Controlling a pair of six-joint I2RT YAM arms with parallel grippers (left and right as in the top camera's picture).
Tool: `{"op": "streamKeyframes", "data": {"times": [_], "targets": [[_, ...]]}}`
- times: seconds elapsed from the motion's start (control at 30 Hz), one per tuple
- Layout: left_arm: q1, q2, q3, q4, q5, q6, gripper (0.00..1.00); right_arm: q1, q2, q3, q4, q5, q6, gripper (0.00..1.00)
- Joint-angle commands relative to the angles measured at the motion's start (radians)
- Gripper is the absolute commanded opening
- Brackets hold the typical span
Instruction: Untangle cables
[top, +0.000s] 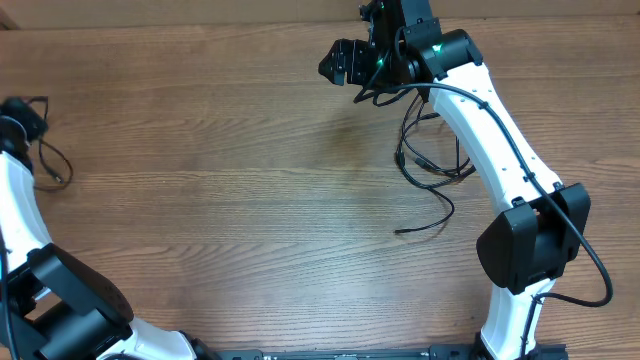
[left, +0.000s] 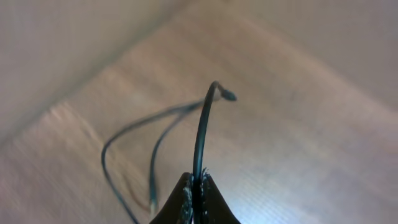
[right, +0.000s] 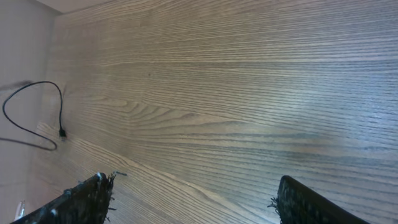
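Table (top: 230, 190) matt grained wood; cables (left: 200, 130) smooth black; arm shells (top: 490, 130) glossy white plastic.

Our arms have white links (top: 495, 140) and black joints (top: 530, 240). A thick black wire (top: 597, 258) trails our right arm (top: 470, 100).

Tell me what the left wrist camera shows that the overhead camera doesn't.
Only the left wrist view shows the pinch close up: the left gripper shut on one thin cable, which arcs up to a small plug. Only the overhead view shows the right gripper near the table's far edge and the loose cable tangle beside the right arm. Both show the wooden table and the held cable's trailing loop.
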Motion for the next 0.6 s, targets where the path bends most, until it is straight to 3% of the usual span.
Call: {"op": "streamKeyframes", "data": {"times": [0.0,0.3,0.57], "targets": [[0.006,-0.006,0.068,0.057,0.038,0.024,0.04,0.0,-0.008,0.016,0.011,-0.001,0.005,0.84],[0.006,0.142,0.068,0.134,-0.061,0.023,0.04,0.0,-0.008,0.016,0.009,-0.002,0.005,0.84],[0.009,0.246,0.068,-0.034,-0.286,-0.129,0.04,0.0,-0.008,0.015,0.007,-0.001,0.005,0.84]]}}
